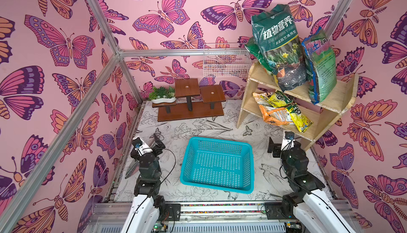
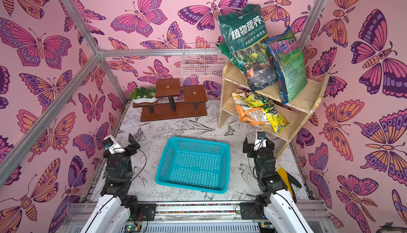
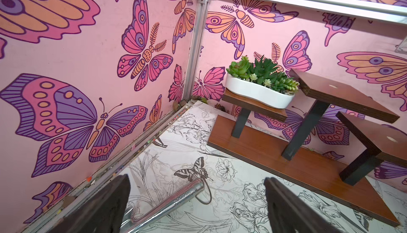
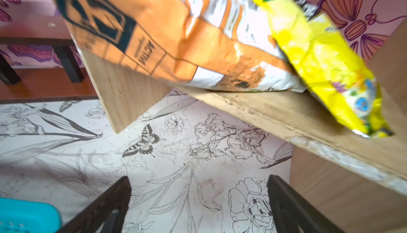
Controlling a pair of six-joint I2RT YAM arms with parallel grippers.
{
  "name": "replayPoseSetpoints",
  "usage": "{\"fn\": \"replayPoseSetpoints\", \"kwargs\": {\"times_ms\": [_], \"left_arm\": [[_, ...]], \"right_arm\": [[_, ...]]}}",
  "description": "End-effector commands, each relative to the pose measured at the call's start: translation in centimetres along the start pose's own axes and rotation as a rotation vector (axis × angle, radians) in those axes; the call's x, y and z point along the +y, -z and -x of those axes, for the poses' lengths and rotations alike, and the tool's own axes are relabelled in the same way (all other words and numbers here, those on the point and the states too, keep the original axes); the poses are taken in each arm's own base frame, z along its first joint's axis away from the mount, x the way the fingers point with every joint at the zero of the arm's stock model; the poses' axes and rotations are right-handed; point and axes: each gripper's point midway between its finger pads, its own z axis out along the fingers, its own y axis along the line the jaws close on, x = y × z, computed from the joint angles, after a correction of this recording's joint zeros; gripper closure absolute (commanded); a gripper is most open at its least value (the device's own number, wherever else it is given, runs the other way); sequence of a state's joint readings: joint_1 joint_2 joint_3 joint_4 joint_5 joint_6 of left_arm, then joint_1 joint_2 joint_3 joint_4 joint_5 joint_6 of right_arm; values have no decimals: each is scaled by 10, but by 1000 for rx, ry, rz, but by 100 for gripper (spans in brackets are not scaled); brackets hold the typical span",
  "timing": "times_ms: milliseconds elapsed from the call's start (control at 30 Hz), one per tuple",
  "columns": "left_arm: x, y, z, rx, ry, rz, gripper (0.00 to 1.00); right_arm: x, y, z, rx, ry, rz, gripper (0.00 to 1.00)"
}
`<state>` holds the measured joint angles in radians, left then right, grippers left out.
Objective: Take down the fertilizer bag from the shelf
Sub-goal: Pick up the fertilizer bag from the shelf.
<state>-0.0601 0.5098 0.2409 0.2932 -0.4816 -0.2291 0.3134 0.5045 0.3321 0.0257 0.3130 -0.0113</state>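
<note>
Fertilizer bag: by best judgement the orange bag (image 1: 272, 116) or the yellow bag (image 1: 300, 119) lying partly over it, both on the lower tier of the shelf (image 1: 247, 108), neither touched yet; cannot tell from the wording which of the several bags meant. Right gripper (image 4: 199, 182) released, jaws wide, nothing between them, low over the table (image 1: 171, 130) just in front of that tier. Left gripper (image 3: 196, 180) likewise spread and empty, well apart on the far side near the brown stand (image 1: 190, 112), with a chrome rod (image 3: 167, 203) on the table beneath it.

Risks, judged from here: overlap of the two bags; with a pull on the orange one, likely to drag the yellow one along, already reaching over the front edge, and to drop it on the table. Slick crinkled film; with a pinch on a loose fold, prone to slip out or tear under the weight; sagging contents, likely to swing once lifted. Narrow slot between the two boards; danger of striking the upper board from below by rising too early. Up top, tall green bag (image 1: 279, 44) and blue-edged bag (image 1: 319, 66) leaning rather than standing square; after a knock to the shelf, liable to topple onto the arm or toward the blue basket (image 1: 220, 140). Near side panel just beside the right arm; easy to catch on a wide sweep and shove the whole piece. Safer, probably: grip deep on the bag's body; draw out low and slow; lift only once clear.
</note>
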Motion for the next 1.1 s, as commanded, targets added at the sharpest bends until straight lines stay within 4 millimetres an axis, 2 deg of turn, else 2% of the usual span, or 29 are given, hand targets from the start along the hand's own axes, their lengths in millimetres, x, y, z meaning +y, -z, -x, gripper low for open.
{"fn": "replayPoseSetpoints", "kwargs": {"times_ms": [0, 200, 267, 300, 333, 400, 467, 533, 600, 667, 800, 1067], "left_arm": [[-1, 5, -26, 71, -2, -35, 0], [23, 17, -29, 10, 89, 47, 0], [41, 22, -24, -29, 187, 137, 0], [43, 24, -23, -29, 206, 148, 0], [41, 25, -23, -20, 201, 133, 0], [34, 25, -22, -4, 197, 93, 0], [25, 24, -22, 13, 196, 49, 0], [19, 21, -24, 33, 172, 28, 0], [26, 18, -26, 55, 171, 84, 0], [22, 14, -29, 93, 148, 81, 0], [7, 4, -34, 171, 111, 41, 0], [4, -4, -41, 215, 86, 54, 0]], "right_arm": [[7, 15, -9, 57, -5, 56, 3], [17, 51, 28, -43, -82, 176, 5], [3, 61, 48, -81, -189, 123, 1], [-5, 66, 58, -92, -257, 97, 1], [-7, 73, 72, -100, -302, 101, 1], [1, 89, 106, -100, -309, 180, 1], [4, 108, 147, -101, -303, 237, 4], [-7, 123, 181, -95, -313, 208, 4], [-20, 136, 214, -86, -302, 159, 1], [-25, 144, 243, -72, -255, 143, 0], [-36, 138, 276, -14, -156, 60, 1], [-54, 95, 301, 77, 11, -141, 1]]}}
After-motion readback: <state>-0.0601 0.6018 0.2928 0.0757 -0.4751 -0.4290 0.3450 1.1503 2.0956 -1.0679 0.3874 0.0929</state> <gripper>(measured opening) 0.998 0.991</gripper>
